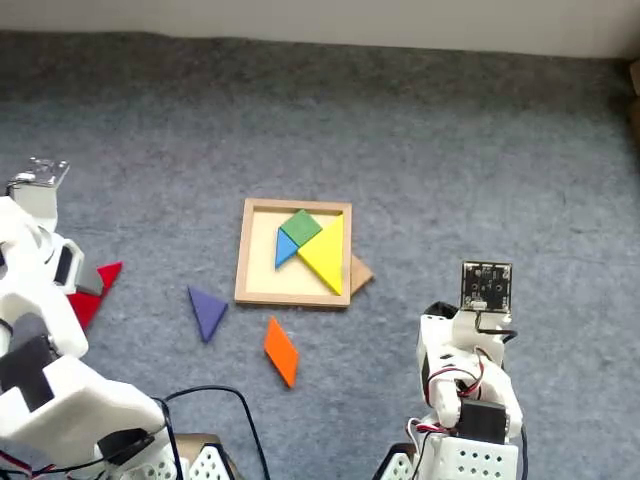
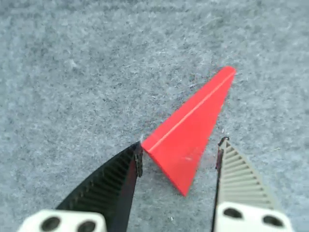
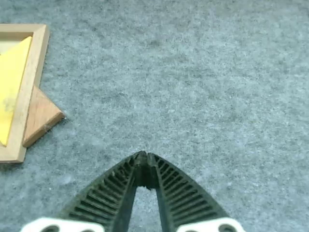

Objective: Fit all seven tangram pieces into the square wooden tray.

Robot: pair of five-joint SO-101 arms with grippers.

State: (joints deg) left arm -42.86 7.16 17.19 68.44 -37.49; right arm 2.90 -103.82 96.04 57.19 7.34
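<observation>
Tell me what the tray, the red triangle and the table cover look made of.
Tray: probably bare wood, going by the pale tan frame with a matte look. Red triangle: painted wood or plastic, cannot tell which; the face is smooth and evenly coloured, with a slight sheen and crisp edges. Table cover: grey felt or low-pile carpet, with fuzzy, mottled fibres.

The desk (image 1: 450, 150) is covered all over with a grey, felt-like carpet. Near its middle the square wooden tray (image 1: 243, 255) lies flat. A brown triangle (image 1: 360, 272) pokes out at the tray's right edge, touching the frame (whether it slips beneath cannot be told). On the near side of the tray, apart from it, lie a purple triangle (image 1: 207, 312) and an orange parallelogram (image 1: 281, 351), close together but not touching. A red triangle (image 1: 104, 275) lies well off to the left.
</observation>
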